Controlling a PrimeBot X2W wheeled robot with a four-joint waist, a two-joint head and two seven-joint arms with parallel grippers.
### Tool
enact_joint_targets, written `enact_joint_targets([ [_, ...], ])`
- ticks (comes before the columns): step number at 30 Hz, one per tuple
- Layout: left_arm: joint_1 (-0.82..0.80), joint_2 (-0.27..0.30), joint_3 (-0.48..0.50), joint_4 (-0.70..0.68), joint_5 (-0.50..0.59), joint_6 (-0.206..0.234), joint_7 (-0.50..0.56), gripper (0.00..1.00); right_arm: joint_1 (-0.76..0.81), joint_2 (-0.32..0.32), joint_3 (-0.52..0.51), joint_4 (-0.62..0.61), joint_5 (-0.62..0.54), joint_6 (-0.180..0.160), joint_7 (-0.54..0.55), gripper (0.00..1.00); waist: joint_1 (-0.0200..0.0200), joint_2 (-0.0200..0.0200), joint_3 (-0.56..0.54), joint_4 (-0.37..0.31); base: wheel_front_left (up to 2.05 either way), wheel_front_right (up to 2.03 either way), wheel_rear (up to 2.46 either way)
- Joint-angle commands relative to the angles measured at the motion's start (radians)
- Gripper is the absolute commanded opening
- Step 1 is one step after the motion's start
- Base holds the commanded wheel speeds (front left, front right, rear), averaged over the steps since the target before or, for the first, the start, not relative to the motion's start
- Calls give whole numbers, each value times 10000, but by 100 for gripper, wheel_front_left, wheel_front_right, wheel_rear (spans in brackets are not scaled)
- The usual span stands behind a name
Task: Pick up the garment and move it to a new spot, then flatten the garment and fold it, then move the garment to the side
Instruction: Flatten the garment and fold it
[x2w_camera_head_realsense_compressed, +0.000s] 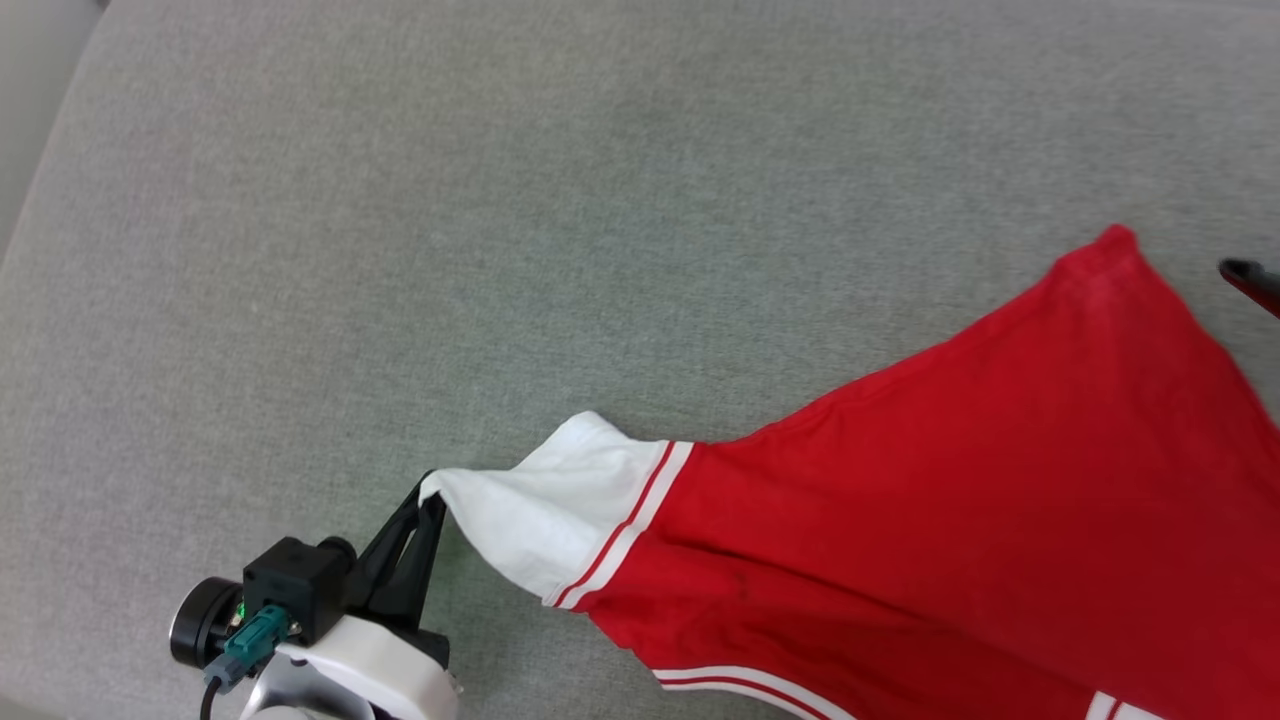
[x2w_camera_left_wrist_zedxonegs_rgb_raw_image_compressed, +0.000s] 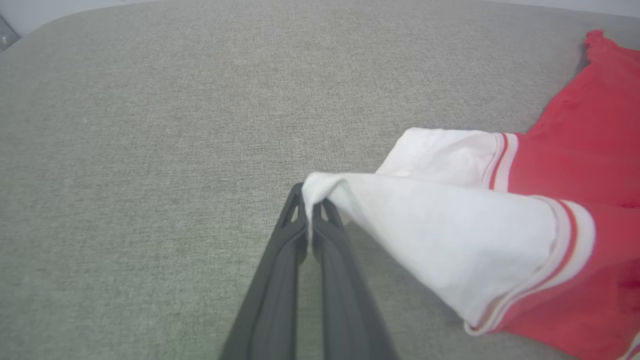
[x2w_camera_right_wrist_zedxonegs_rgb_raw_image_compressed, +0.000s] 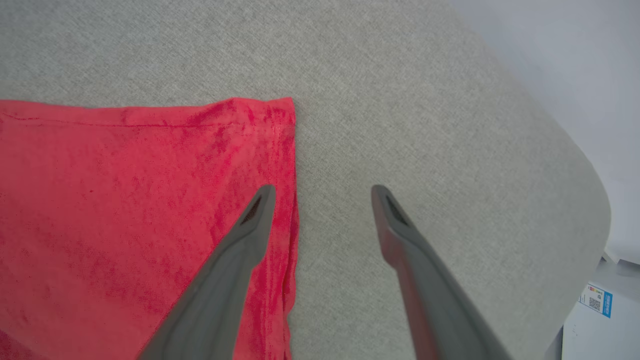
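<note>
The red garment (x2w_camera_head_realsense_compressed: 960, 470) lies spread over the grey cushion at the right, with a white sleeve (x2w_camera_head_realsense_compressed: 545, 515) stretched out toward the lower left. My left gripper (x2w_camera_head_realsense_compressed: 428, 500) is shut on the tip of that white sleeve (x2w_camera_left_wrist_zedxonegs_rgb_raw_image_compressed: 450, 235), the fabric pinched between its dark fingers (x2w_camera_left_wrist_zedxonegs_rgb_raw_image_compressed: 280, 270) just above the cushion. My right gripper (x2w_camera_right_wrist_zedxonegs_rgb_raw_image_compressed: 322, 192) stands open above the garment's red hem corner (x2w_camera_right_wrist_zedxonegs_rgb_raw_image_compressed: 260, 130), one finger over the red cloth and the other over bare cushion. One right fingertip (x2w_camera_head_realsense_compressed: 1245, 275) shows at the head view's right edge. The chest letters are hidden.
The grey fabric cushion (x2w_camera_head_realsense_compressed: 500, 220) stretches wide to the left and back. Its rounded edge (x2w_camera_right_wrist_zedxonegs_rgb_raw_image_compressed: 575, 165) falls off at the right, with a pale wall and a white box bearing a blue label (x2w_camera_right_wrist_zedxonegs_rgb_raw_image_compressed: 597, 300) beyond.
</note>
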Motion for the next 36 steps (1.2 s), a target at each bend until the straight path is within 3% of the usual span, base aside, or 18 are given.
enact_joint_targets([
  [1,-162,-61,-6,15,65,-35,-35,0,-363,246,230,241,-191,-5,51,100,-1,0,358,323,0,0,0],
  [7,-502,-417,-93,91,227,-152,-99,0,-1574,1279,1449,2044,-795,-7,2,100,-1,0,891,668,0,0,0],
  [15,-670,-707,-103,316,315,-262,-115,0,-1211,1185,2908,3312,-442,-4,-382,100,-1,0,1066,822,0,0,0],
  [16,-653,-712,-83,354,313,-263,-113,0,-1240,1172,2910,3376,-368,-4,-515,21,-1,0,1028,791,0,0,0],
  [17,-641,-715,-60,391,312,-273,-120,0,-1339,1184,2876,3411,-321,-4,-692,0,-1,0,974,752,0,0,0],
  [23,-599,-458,75,454,440,-276,-139,0,-2072,1477,2519,3507,-135,-7,-2118,0,-1,0,220,371,0,0,0],
  [29,-1013,7,265,282,644,-253,24,0,-2346,1486,2856,3309,41,-7,-3732,0,-1,0,-807,-124,0,0,0],
  [36,-2610,535,860,-58,853,-346,439,0,-2728,1266,2732,3025,72,-9,-5517,0,-1,0,-1385,-708,0,0,0],
])
